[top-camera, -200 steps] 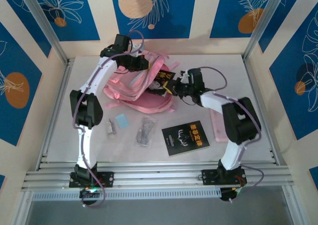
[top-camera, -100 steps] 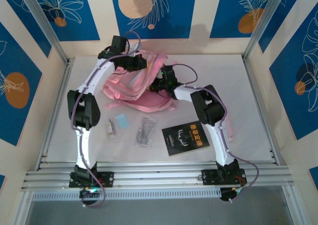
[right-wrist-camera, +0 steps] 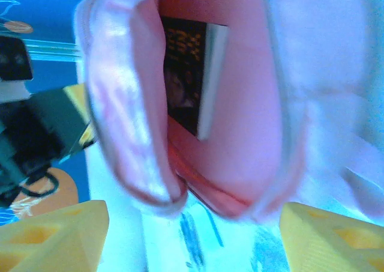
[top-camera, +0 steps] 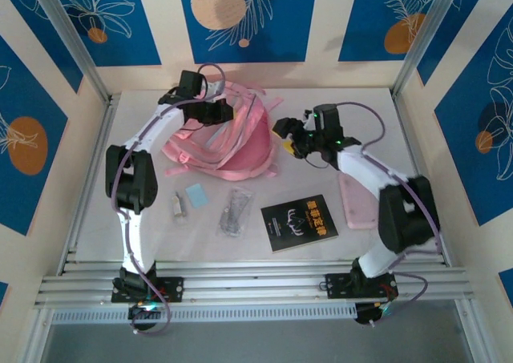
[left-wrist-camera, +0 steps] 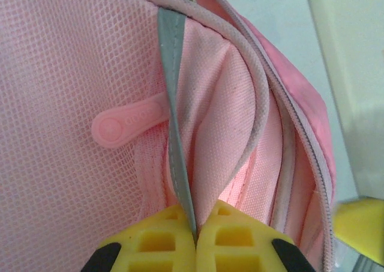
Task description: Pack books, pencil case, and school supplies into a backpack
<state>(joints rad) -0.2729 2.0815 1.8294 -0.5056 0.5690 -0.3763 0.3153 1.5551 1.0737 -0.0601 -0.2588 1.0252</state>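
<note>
The pink backpack (top-camera: pixel 228 145) lies at the back middle of the table. My left gripper (top-camera: pixel 223 111) is shut on its grey-blue trim (left-wrist-camera: pixel 171 104) at the opening, the yellow fingertips (left-wrist-camera: pixel 150 242) pressed together on the strip. My right gripper (top-camera: pixel 284 137) stands open just right of the opening with nothing between its fingers (right-wrist-camera: pixel 66 233). One black book (right-wrist-camera: pixel 186 74) sits inside the backpack (right-wrist-camera: pixel 240 104). The other book (top-camera: pixel 299 221) lies flat on the table. The pale-pink pencil case (top-camera: pixel 357 203) lies under my right forearm. School supplies lie front left: clear packet (top-camera: pixel 234 211), light-blue square (top-camera: pixel 195 194), white piece (top-camera: pixel 178 207).
Pink straps (top-camera: pixel 260 102) trail off the backpack toward the back wall. A pink zip pull (left-wrist-camera: pixel 129 125) hangs on the mesh side. Metal frame posts stand at both back corners and a rail (top-camera: pixel 256 283) runs along the near edge.
My right gripper has opened, let go of the book inside the backpack, and drawn back to the right. The left gripper has kept its hold on the trim.
</note>
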